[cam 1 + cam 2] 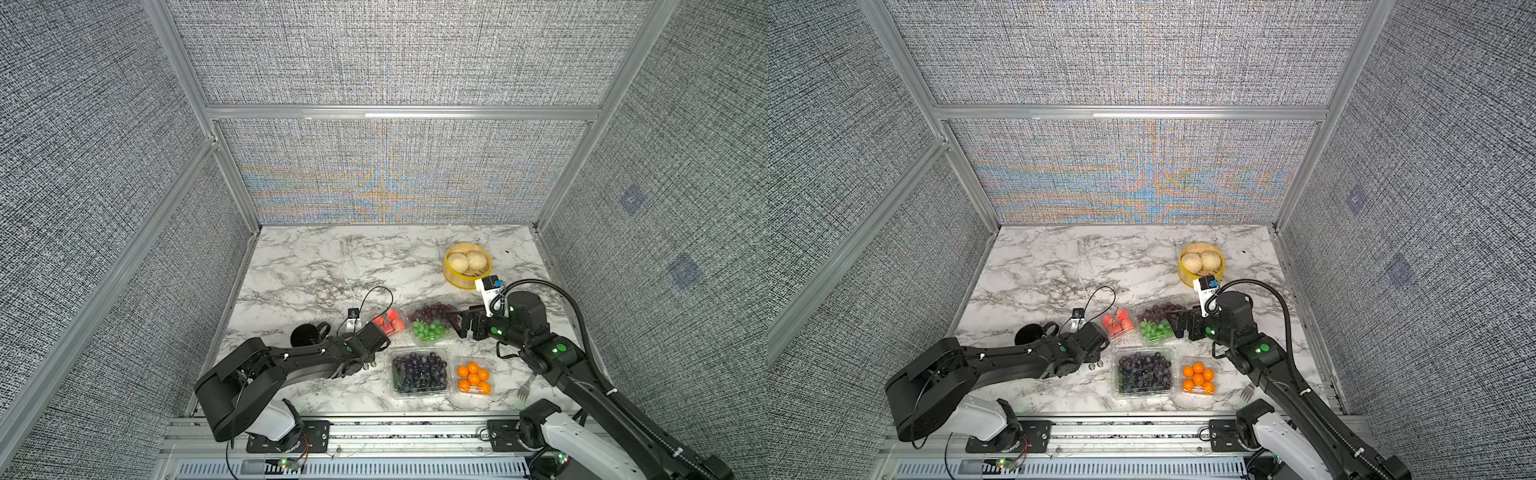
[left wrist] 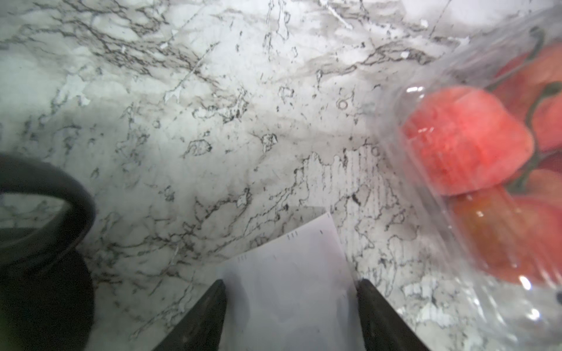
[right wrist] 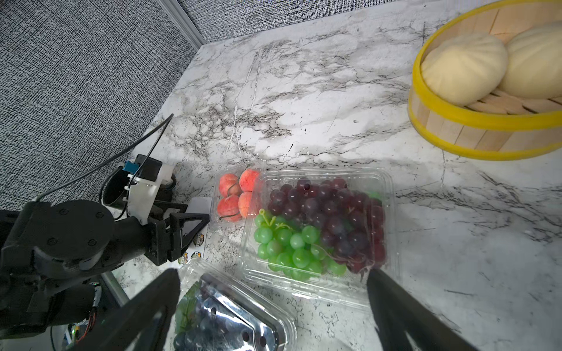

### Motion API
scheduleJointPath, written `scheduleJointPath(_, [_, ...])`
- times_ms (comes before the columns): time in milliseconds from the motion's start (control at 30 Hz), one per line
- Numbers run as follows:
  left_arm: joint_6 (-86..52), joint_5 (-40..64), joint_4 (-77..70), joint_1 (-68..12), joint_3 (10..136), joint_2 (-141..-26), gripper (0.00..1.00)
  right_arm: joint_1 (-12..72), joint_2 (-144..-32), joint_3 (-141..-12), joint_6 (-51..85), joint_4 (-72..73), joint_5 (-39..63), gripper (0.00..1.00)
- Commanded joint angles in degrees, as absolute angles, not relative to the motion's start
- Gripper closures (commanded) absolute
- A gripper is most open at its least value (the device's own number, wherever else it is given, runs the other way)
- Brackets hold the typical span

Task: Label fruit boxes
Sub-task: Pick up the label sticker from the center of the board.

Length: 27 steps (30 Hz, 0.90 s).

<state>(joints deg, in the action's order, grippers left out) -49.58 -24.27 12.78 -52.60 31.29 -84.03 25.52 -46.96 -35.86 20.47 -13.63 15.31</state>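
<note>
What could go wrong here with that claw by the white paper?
1. The left gripper straddles the white sticker sheet; closing, it might slide or crumple the sheet rather than lift it.
2. The red fruit box sits close beside it and could get nudged.
3. The open right gripper hangs near the purple and green grape box and might bump it.

The right gripper (image 3: 273, 275) has its jaws wide apart, facing the purple-and-green grape box (image 3: 328, 175). The red fruit box (image 3: 235, 197) sits just beside it, the dark grape box (image 3: 231, 316) near. The bun steamer (image 3: 456, 133) stands apart on the table (image 3: 304, 91).
</note>
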Motion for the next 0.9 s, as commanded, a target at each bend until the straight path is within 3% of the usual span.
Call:
scheduleJointPath(0, [-48.6,-12.5,26.0,-52.2,30.5,-84.2,0.42,25.6,-46.5,-35.7,20.1,-13.7,14.6,0.01])
scheduleJointPath(100, [-48.3,-11.6,24.2,-52.1,31.0,-83.3,0.43,25.6,-46.1,-35.5,20.2,-13.6,14.4,0.01])
scheduleJointPath(300, [-47.7,-11.3,21.8,-52.2,31.7,-81.0,0.68,25.6,-46.1,-35.5,20.3,-13.5,14.7,0.01])
scheduleJointPath(533, [-47.0,-13.6,21.2,-52.2,33.7,-78.8,0.69,25.6,-46.3,-35.4,20.9,-13.3,15.7,0.01])
scheduleJointPath(667, [-43.8,-13.8,18.5,-52.1,33.6,-74.0,0.84,26.3,-47.1,-35.8,21.5,-12.4,19.5,0.04])
scheduleJointPath(867, [-40.6,-17.1,16.9,-52.1,30.7,-62.2,0.90,32.3,-48.9,-37.6,21.0,-9.7,23.3,0.08])
